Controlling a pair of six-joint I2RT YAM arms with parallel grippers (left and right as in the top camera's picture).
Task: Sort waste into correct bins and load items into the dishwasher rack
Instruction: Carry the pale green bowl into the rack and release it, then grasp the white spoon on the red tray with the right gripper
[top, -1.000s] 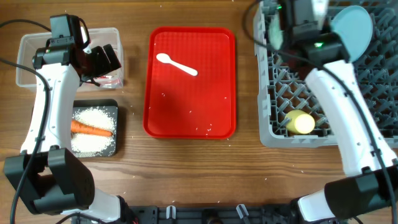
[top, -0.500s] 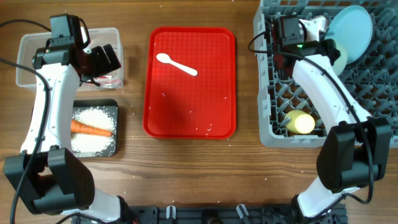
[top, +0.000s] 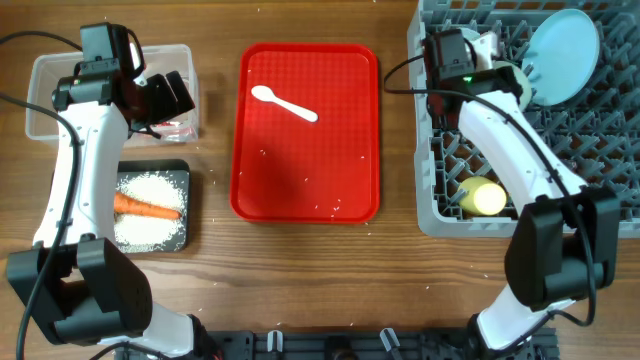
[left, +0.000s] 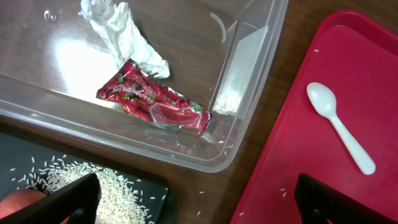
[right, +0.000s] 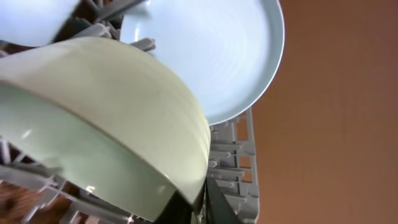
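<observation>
Nearest the robot on its left, the black tray (top: 186, 170) holds a spread of rice (top: 150, 185) with 1 carrot (top: 147, 209) lying across it. On the right at the same depth, the yellow cup (top: 484, 198) lies on its side in the near part of the dishwasher rack (top: 428, 215). Between them the red tray (top: 305, 170) sits on the table (top: 210, 290), bare but for a few stray grains and the white plastic spoon (top: 284, 103) lying aslant in its far half. Farther back on the left, the left gripper (left: 198, 186) hangs just beyond the black tray, at the near right corner of the clear tub (top: 45, 70); its 2 fingers are spread wide and hold nothing. Inside the tub the red-and-white wrapper (left: 152, 101) lies against the near wall, with a crumpled white paper (left: 124, 34) just behind it. At the far left of the rack, the right gripper (right: 198, 205) is clamped on the rim of 1 bowl (right: 106, 106), which is tilted among the pegs. Just to the right of it the plate (right: 211, 50) stands on edge in the rack's far part.
</observation>
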